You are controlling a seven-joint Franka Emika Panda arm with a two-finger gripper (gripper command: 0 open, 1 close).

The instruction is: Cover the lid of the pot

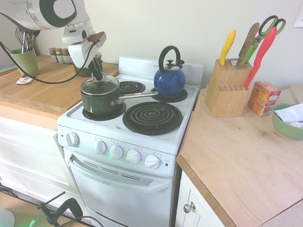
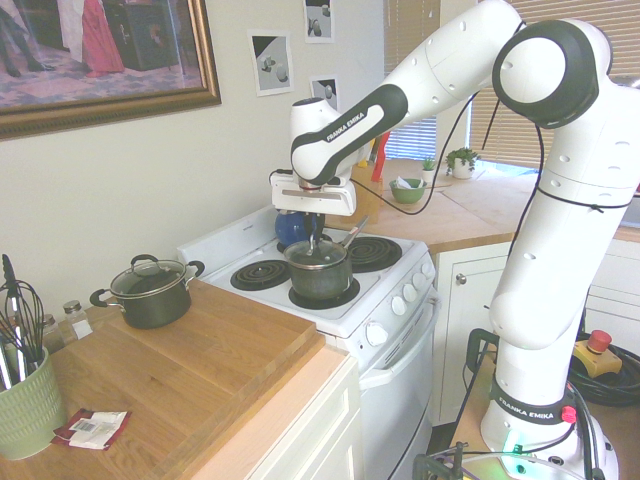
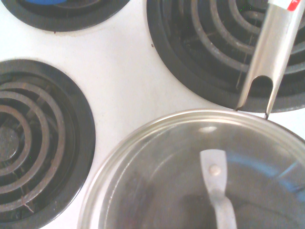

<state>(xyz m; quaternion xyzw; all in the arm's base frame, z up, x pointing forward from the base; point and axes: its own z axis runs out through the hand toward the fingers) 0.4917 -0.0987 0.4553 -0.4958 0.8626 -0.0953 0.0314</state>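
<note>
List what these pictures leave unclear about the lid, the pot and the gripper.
- Lid knob: in both exterior views the gripper covers it; in the wrist view only its metal bracket shows on the lid.
- Lid seating: too small in the exterior views to tell whether the rim sits flush on the pot.
- Pot contents: glare on the glass hides them in the wrist view.
- Pot handle: cut off by the wrist picture's edge.

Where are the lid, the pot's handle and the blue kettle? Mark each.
lid (image 1: 100, 87), first exterior view, on the glass dome.
pot's handle (image 1: 137, 96), first exterior view, mid-length of the silver bar.
blue kettle (image 1: 169, 81), first exterior view, on its body.
</note>
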